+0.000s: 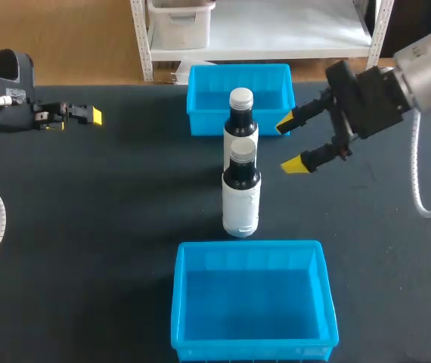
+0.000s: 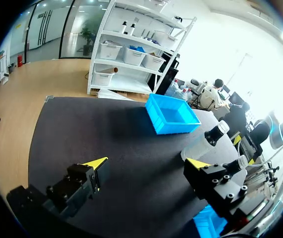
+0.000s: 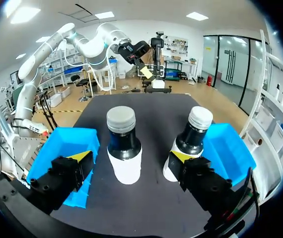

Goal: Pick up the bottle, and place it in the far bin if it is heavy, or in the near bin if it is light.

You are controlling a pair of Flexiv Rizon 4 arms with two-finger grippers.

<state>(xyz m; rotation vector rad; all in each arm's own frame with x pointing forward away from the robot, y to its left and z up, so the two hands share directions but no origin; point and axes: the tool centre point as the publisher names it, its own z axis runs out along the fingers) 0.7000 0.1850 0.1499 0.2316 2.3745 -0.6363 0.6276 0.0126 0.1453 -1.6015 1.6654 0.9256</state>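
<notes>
Bottle nearest the near bin: grasped yet?

No. It stands upright just beyond the near bin, untouched. A second bottle stands behind it, farther off. The right gripper hangs beside them, fingers spread, empty. The left gripper, also spread and empty, is well away from that bin.

So it's the approach. Next?

I'd say fingers go around one round body without nudging its twin, then close, lift, and judge the weight.

Surfaces?

Dark smooth cylinders, white label wraps, pale grey caps. Both bins are glossy blue plastic; the far bin lies beyond both bottles.
</notes>
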